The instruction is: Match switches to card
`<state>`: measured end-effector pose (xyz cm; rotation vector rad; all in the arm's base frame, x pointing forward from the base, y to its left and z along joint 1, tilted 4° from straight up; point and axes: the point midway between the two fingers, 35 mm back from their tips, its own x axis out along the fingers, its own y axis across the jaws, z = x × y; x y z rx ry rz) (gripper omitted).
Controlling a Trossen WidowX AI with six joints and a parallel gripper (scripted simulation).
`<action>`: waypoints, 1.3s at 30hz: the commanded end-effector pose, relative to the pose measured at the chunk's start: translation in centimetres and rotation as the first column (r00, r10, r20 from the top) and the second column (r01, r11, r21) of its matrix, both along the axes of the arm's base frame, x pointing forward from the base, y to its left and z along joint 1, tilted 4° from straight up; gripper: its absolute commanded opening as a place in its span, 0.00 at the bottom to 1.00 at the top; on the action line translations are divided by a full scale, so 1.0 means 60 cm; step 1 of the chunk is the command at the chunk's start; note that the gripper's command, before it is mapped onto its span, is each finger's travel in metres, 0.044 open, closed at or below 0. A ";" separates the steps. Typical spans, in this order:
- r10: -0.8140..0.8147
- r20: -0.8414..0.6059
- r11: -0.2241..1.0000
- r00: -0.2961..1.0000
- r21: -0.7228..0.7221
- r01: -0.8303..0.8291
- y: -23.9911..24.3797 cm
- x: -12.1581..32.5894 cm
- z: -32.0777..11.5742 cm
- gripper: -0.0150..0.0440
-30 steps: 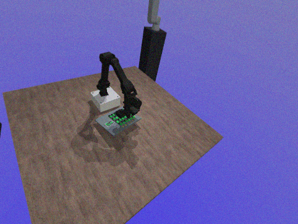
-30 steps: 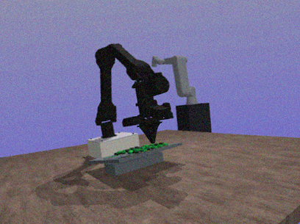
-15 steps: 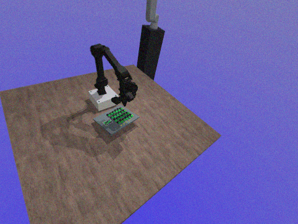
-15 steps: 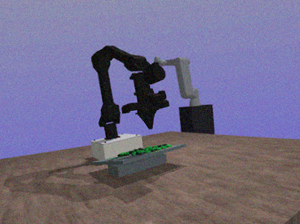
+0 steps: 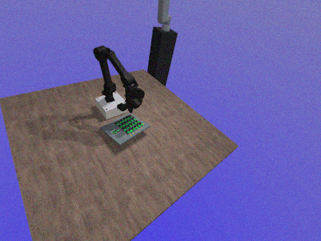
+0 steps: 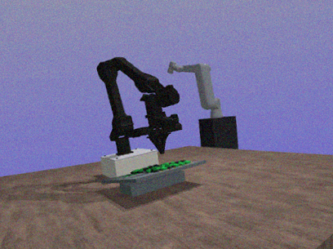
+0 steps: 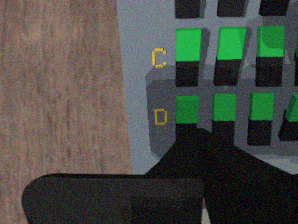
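Note:
The grey panel (image 5: 122, 139) (image 6: 153, 177) (image 7: 139, 30) bears a grid of green and dark rocker switches (image 5: 130, 124) (image 6: 161, 166). The small card (image 5: 115, 132) lies beside the grid; its squares are too small to read. My gripper (image 5: 130, 112) (image 6: 161, 152) (image 7: 193, 137) is shut and empty, its tips pointing down with a gap above the panel. In the wrist view the tips overlap the nearer dark ends of the first switch (image 7: 187, 109) and second switch (image 7: 224, 107) of row D. Row C (image 7: 188, 45) shows beyond. Which halves are raised is hard to tell.
The arm's white base (image 5: 111, 106) (image 6: 130, 162) stands on the wooden table (image 5: 83, 173) (image 6: 87, 242) (image 7: 60, 90), close behind the panel's far side. A second, pale arm (image 6: 205, 85) stands on a dark pedestal (image 5: 161, 54) (image 6: 218, 133) beyond the table.

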<state>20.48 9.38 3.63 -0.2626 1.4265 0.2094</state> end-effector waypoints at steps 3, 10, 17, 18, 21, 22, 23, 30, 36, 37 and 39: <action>-0.001 0.000 1.000 1.000 0.000 0.001 0.000 0.002 -0.013 0.25; -0.001 0.000 1.000 1.000 0.000 0.001 -0.001 0.004 -0.030 0.25; -0.001 0.000 1.000 1.000 0.000 0.001 -0.001 0.007 -0.046 0.25; -0.001 0.000 1.000 1.000 0.000 0.001 -0.001 0.007 -0.048 0.25; -0.001 0.000 1.000 1.000 -0.001 0.001 -0.001 0.008 -0.053 0.25; -0.001 0.000 1.000 1.000 -0.001 0.001 -0.001 0.008 -0.053 0.25; -0.001 0.000 1.000 1.000 -0.001 0.001 -0.001 0.008 -0.053 0.25; -0.001 0.000 1.000 1.000 -0.001 0.001 -0.001 0.008 -0.053 0.25; -0.001 0.000 1.000 1.000 -0.001 0.001 -0.001 0.008 -0.053 0.25; -0.001 0.000 1.000 1.000 -0.001 0.001 -0.001 0.008 -0.053 0.25; -0.001 0.000 1.000 1.000 -0.001 0.001 -0.001 0.008 -0.053 0.25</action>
